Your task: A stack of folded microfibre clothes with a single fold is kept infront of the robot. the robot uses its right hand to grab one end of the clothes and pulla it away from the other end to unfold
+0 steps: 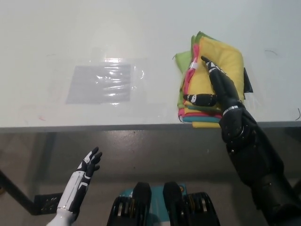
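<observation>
A stack of folded microfibre cloths (214,61), yellow on top with green, pink and teal layers showing at its left and near edges, lies on the white table (94,37) close to the front edge. My black right hand (215,88) rests flat on the near half of the stack, fingers stretched out and pointing away from me, thumb out to the left; it holds nothing. My white left hand (87,167) hangs below the table edge at the lower left, fingers spread.
A clear plastic sheet (103,82) lies flat on the table left of the stack. The table's front edge (117,126) runs across the picture just below the cloths. A dark tag pokes out at the stack's right side (247,82).
</observation>
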